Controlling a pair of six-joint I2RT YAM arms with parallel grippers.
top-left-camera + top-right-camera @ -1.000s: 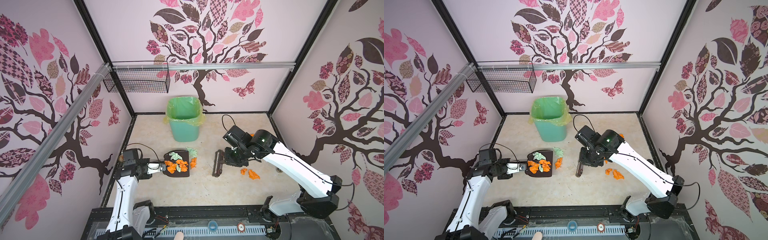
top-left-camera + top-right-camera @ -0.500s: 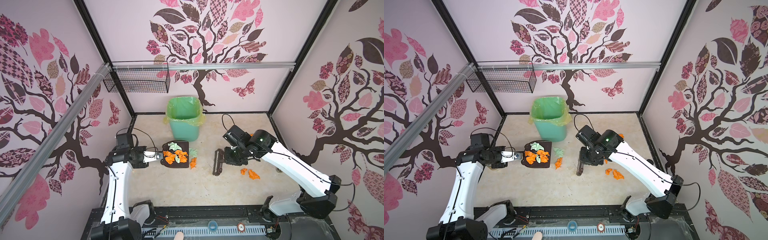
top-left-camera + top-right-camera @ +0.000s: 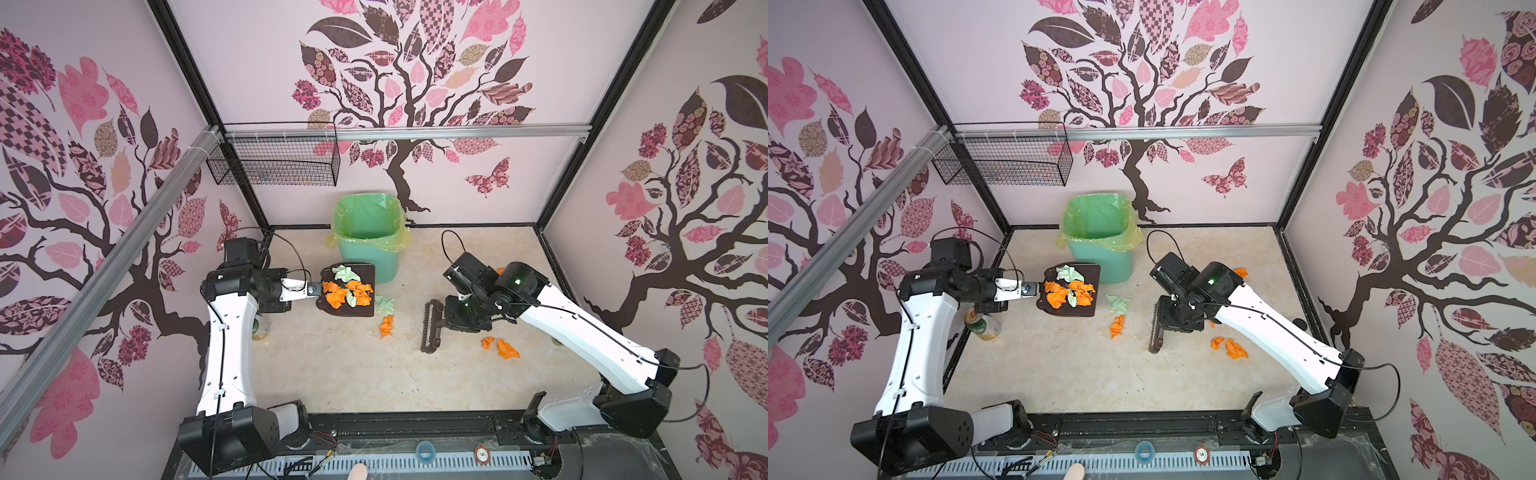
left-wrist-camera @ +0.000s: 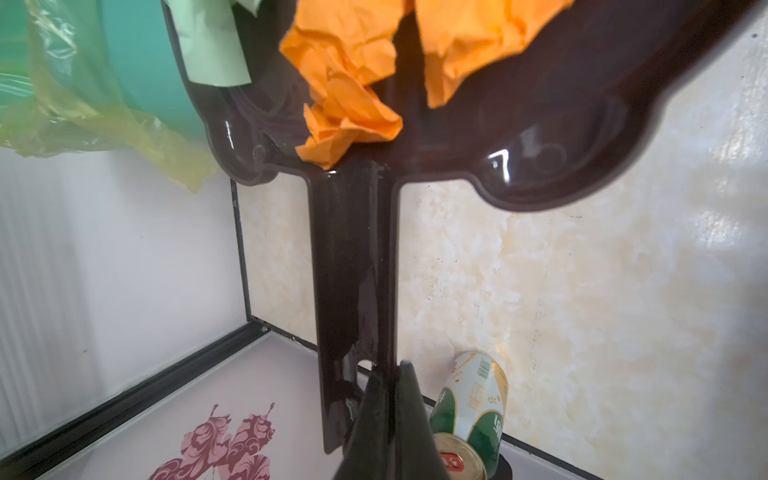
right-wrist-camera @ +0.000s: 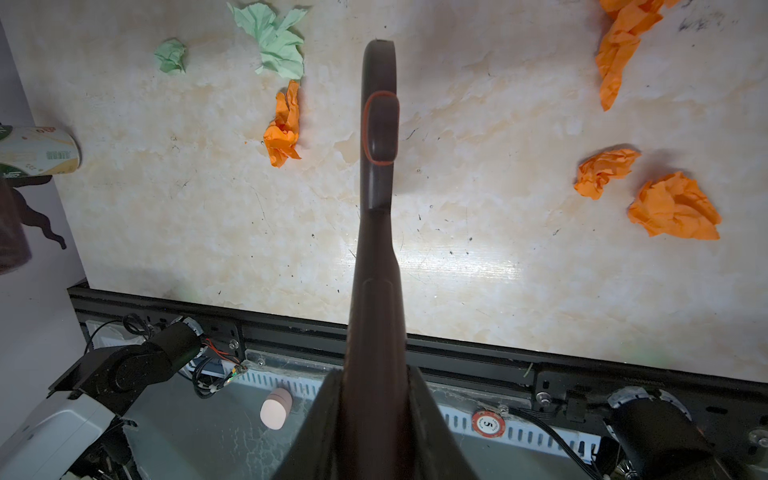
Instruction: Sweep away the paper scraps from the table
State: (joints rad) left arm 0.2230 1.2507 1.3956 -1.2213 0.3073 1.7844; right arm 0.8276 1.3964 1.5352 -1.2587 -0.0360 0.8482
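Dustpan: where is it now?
In both top views the dustpan is left of centre, held by its handle in the left hand, just in front of the green bin.

A robotics lab test cell dressed up to look homely. Black frame posts (image 3: 187,62) and an aluminium rail (image 3: 457,132) across the middle box in a beige, marble-patterned table (image 3: 332,374). The panel walls carry pink and brown tree decals (image 3: 409,62). White robot arms stand at lower left (image 3: 226,332) and lower right (image 3: 582,332), above a black slotted rail (image 3: 415,461) along the bottom edge.
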